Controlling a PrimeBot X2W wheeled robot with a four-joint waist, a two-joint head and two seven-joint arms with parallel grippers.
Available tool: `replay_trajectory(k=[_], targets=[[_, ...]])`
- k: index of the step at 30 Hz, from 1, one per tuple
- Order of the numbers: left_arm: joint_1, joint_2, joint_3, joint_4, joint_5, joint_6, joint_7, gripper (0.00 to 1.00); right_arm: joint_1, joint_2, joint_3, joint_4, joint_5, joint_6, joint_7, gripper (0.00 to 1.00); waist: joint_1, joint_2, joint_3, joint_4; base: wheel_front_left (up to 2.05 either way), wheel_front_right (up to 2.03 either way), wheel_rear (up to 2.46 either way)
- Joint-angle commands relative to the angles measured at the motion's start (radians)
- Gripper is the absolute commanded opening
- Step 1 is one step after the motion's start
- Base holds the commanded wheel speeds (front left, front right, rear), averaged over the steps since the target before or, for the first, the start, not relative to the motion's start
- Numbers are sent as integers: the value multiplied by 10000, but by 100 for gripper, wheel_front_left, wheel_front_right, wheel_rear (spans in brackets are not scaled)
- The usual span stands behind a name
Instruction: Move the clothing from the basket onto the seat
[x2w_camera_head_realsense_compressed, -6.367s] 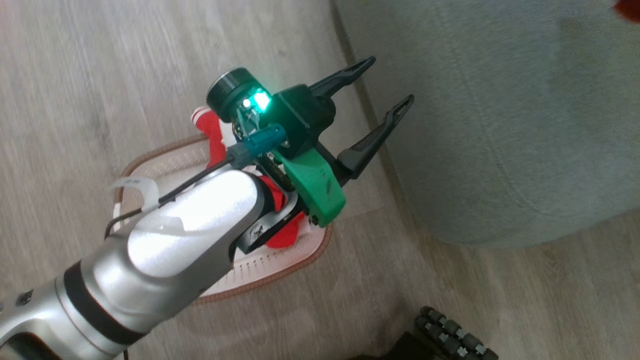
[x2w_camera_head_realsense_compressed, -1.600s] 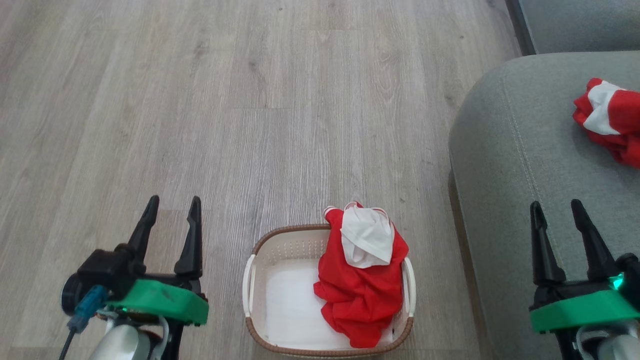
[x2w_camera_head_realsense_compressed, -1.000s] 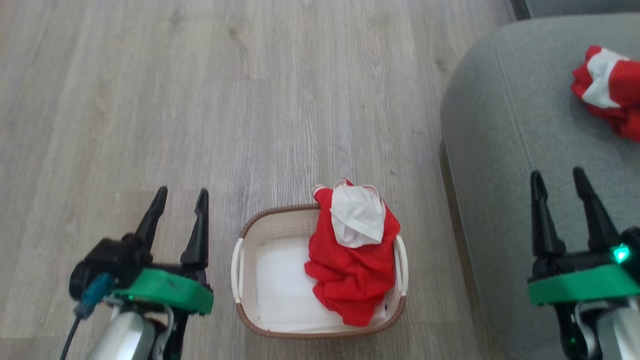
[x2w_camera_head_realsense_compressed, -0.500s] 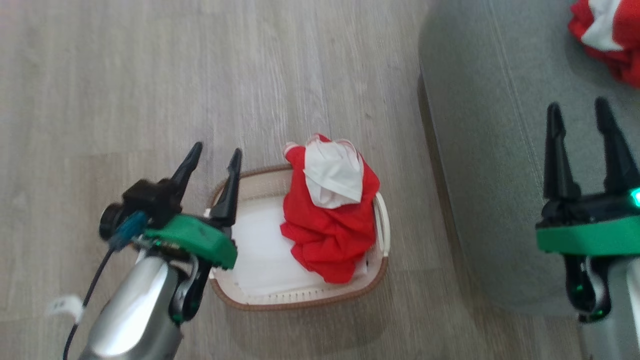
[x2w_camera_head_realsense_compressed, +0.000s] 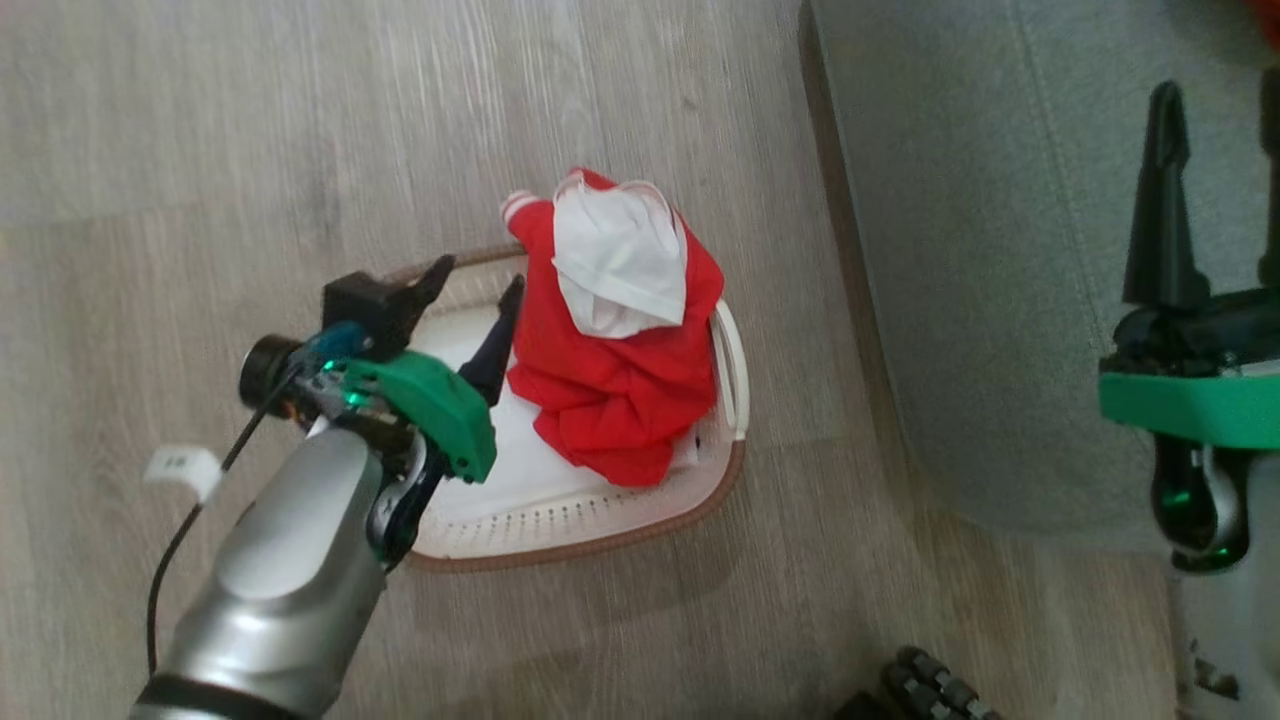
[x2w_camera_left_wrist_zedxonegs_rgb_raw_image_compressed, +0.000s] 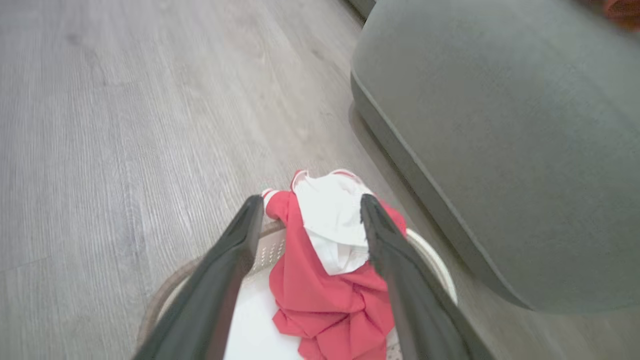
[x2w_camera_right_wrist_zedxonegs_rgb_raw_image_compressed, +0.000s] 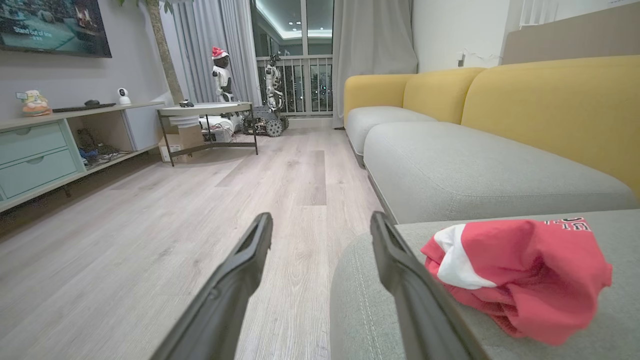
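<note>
So here's where we're at. Our left gripper (x2w_camera_head_realsense_compressed: 478, 277) hangs over the left half of the small oval cream plastic basket (x2w_camera_head_realsense_compressed: 600, 537), the one with perforated walls and a brown braided rim. The basket sits on the pale grey wood-look floor (x2w_camera_head_realsense_compressed: 200, 150), just beside the big grey-green fabric sofa seat (x2w_camera_head_realsense_compressed: 960, 250).

The gripper's two long dark fingers (x2w_camera_left_wrist_zedxonegs_rgb_raw_image_compressed: 220, 280) are spread wide with nothing clamped between them. They point at the bright red mesh garment (x2w_camera_head_realsense_compressed: 610, 390), which is bunched up in the right half of the basket. A white panel sits on top of the bundle, and a striped cuff pokes out past the far rim. The finger nearest the red cloth is right at its edge, but we honestly can't tell whether it's touching. The basket's white base is bare on the left half, under the gripper.

Our right gripper (x2w_camera_right_wrist_zedxonegs_rgb_raw_image_compressed: 321, 216) is up over the corner of the seat, fingers apart and empty too. From the right wrist view, a second crumpled red garment with white trim (x2w_camera_right_wrist_zedxonegs_rgb_raw_image_compressed: 525, 270) lies on the seat, just to the right of the fingers. There's some printed lettering at its top edge. Yellow sofa backrests (x2w_camera_right_wrist_zedxonegs_rgb_raw_image_compressed: 550, 100) run behind the grey cushions.
</note>
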Motion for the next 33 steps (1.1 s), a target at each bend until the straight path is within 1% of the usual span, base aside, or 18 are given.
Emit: replay_trajectory(k=[1,6,10,13,15,21,29,33], targets=[[-453,-24,143,110,51,-122,92,100,-181,79,116,-442,-45,-2,-62,100,-2,0,441,-112,0,0,0],[-1138,-453,74,1581,-448,-392,632,100,-518,160,149,-620,-59,-2,-62,100,-2,0,1033,-220,0,0,0],[-1675,-575,-231,2695,-599,-555,977,100,-854,203,225,-725,-56,-2,-63,100,-2,0,1503,-385,0,0,0],[-2086,-558,-412,3475,-643,-603,1153,100,-1069,243,285,-810,-71,-2,-63,100,-2,0,1877,-528,0,0,0],[-2228,-567,-441,3709,-672,-611,1179,100,-1124,263,289,-836,-72,-2,-63,100,-2,0,2002,-568,0,0,0],[-2982,-740,-643,4903,-922,-643,1455,100,-1449,406,354,-962,-30,-2,-63,100,-2,0,2750,-866,0,0,0],[-3579,-782,-1203,5460,-1443,-651,1774,100,-1835,682,551,-1180,-77,-2,-63,100,-2,0,3510,-1388,0,0,0],[-3977,-667,-1456,5484,-1839,-652,2092,100,-1986,812,609,-1244,-27,-2,-63,100,-2,0,3855,-1607,0,0,0]])
